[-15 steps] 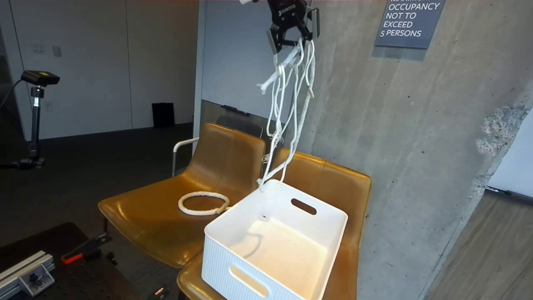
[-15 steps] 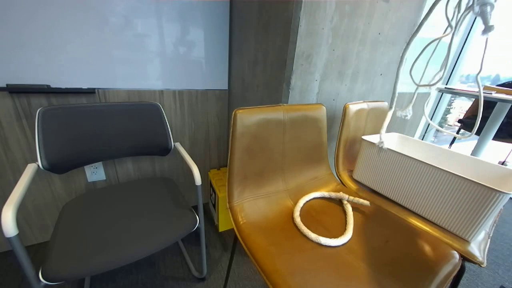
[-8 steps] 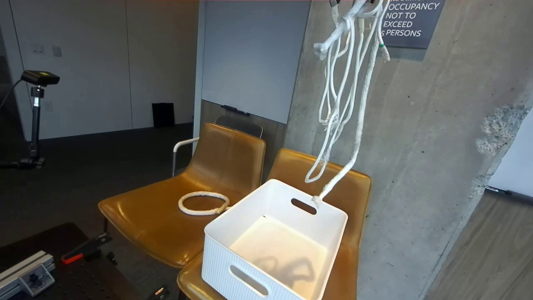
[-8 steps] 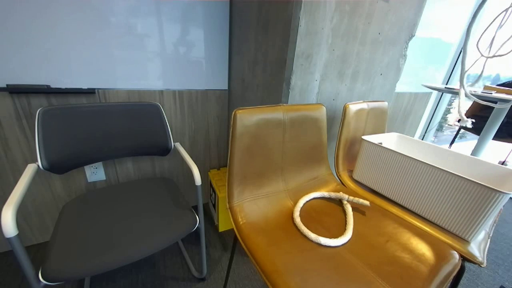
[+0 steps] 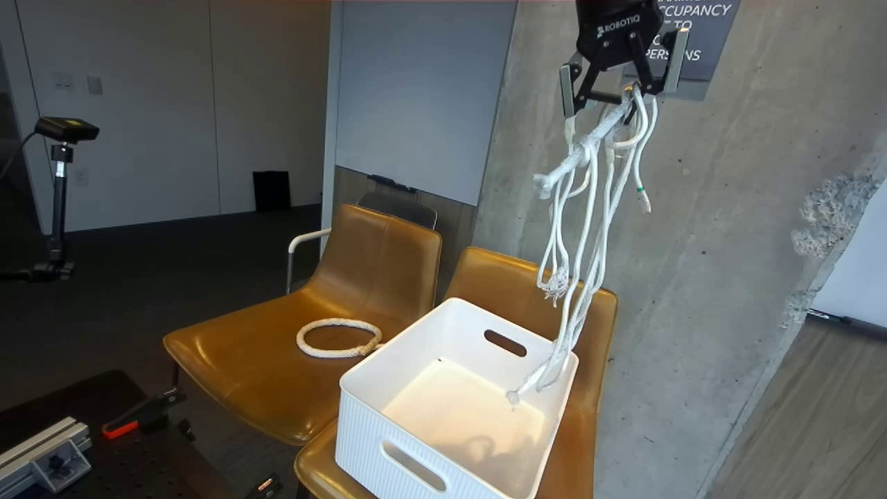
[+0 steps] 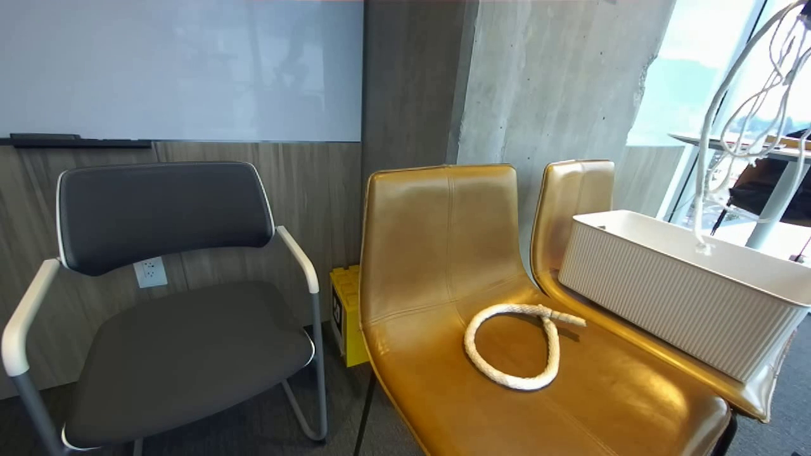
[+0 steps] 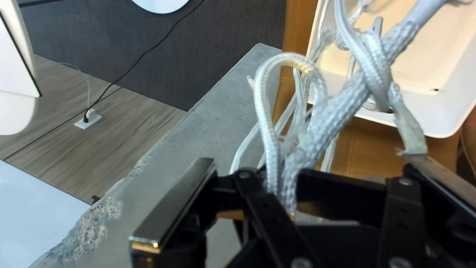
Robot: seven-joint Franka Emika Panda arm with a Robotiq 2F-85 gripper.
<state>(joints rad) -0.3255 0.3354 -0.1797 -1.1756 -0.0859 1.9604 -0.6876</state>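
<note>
Grey concrete wall fills much of the right of the frame. At the top, right of centre, my gripper is clamped on a bundle of white ropes that droops below it. Their lowest ends dangle at the mouth of a white bin, lower centre, set on a tan chair; whether they touch it I cannot tell. Left of that, a coiled rope lies on the neighbouring chair.
</note>
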